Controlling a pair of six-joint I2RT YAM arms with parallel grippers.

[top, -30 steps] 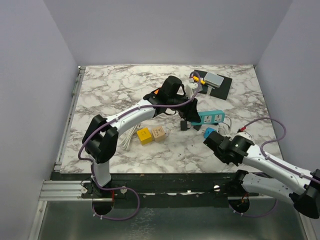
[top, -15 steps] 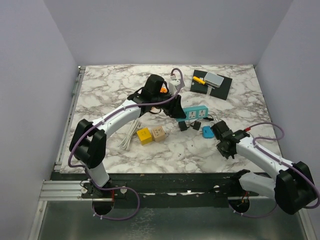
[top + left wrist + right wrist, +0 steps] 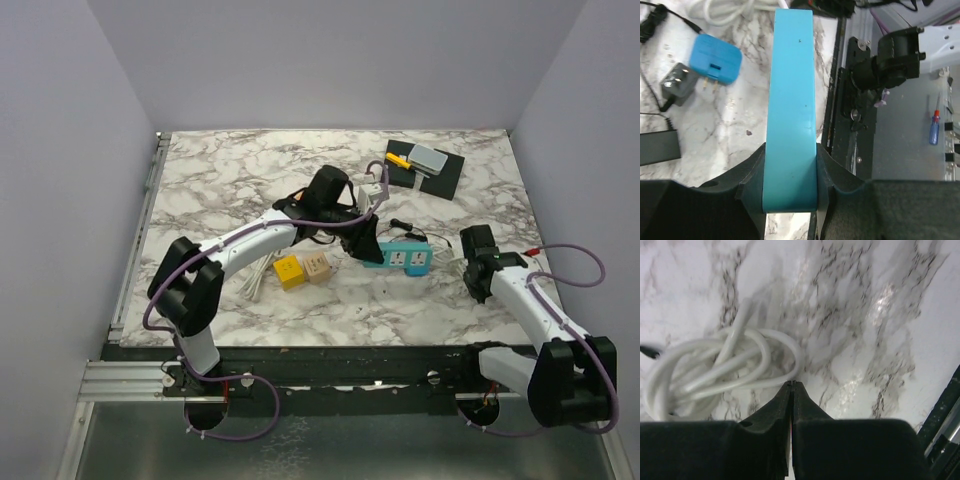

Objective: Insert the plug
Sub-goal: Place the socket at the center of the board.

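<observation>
We grip the teal power strip with the left gripper (image 3: 790,172); the right gripper (image 3: 791,390) is closed and empty.
Our left fingers (image 3: 752,172) press both long sides of the power strip (image 3: 790,90). The blue plug (image 3: 715,64) lies loose on the marble table (image 3: 740,117) at the strip's 10 o'clock, beside a grey adapter (image 3: 676,86). Our right fingertips meet, with a coiled white cable (image 3: 715,365) at their 9 o'clock.

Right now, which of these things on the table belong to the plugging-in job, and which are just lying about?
For the job: teal power strip; blue plug.
Lying about: yellow cube; wooden cube; black mat; white cord.
</observation>
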